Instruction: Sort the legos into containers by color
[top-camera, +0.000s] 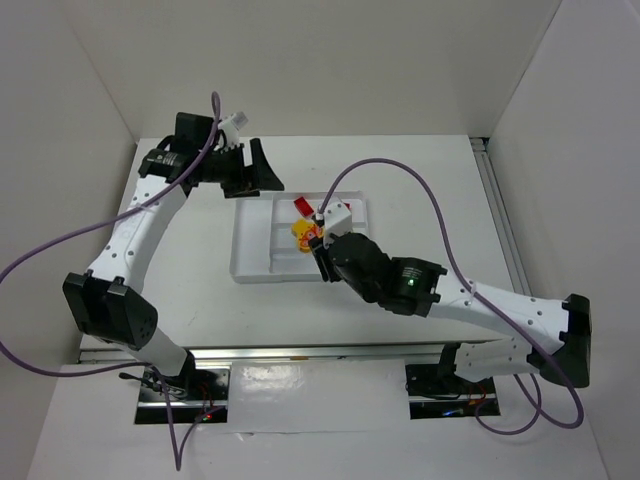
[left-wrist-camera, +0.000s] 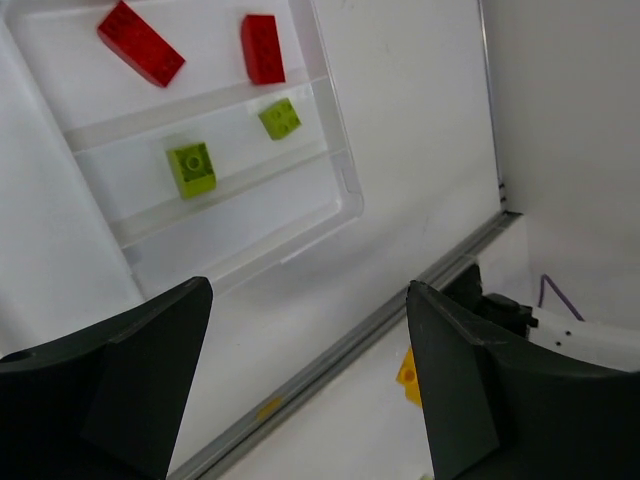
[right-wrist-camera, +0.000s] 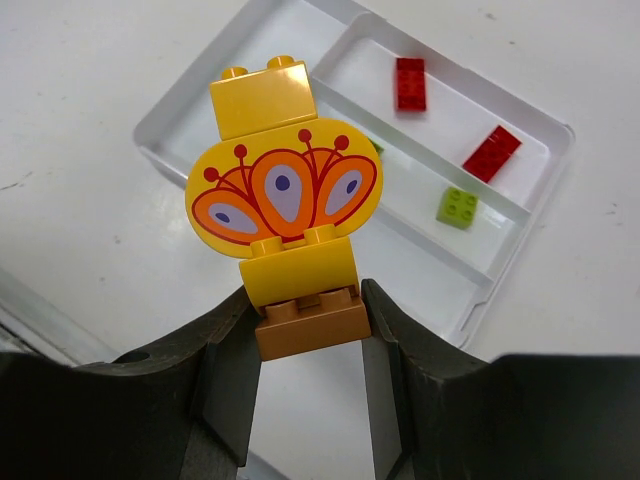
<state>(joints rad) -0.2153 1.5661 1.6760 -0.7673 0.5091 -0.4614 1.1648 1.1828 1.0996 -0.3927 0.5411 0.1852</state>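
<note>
My right gripper (right-wrist-camera: 308, 305) is shut on an orange brick (right-wrist-camera: 311, 325) at the bottom of a stack. On it sit a yellow brick (right-wrist-camera: 298, 270), a printed yellow fan piece (right-wrist-camera: 283, 190) and a yellow brick (right-wrist-camera: 262, 100). The stack (top-camera: 303, 232) hangs over the white tray (top-camera: 240, 270). Two red bricks (left-wrist-camera: 140, 43) (left-wrist-camera: 262, 48) lie in one tray section, and two lime green bricks (left-wrist-camera: 191, 168) (left-wrist-camera: 280, 118) lie in the narrow one beside it. My left gripper (top-camera: 255, 185) is open and empty, behind the tray's far left corner.
The metal rail (left-wrist-camera: 330, 355) at the table edge runs far from my left gripper (left-wrist-camera: 310, 290). A small yellow bit (left-wrist-camera: 407, 378) shows beside its right finger; I cannot tell what it is. The right arm's purple cable (top-camera: 420, 185) arcs over the table right of the tray.
</note>
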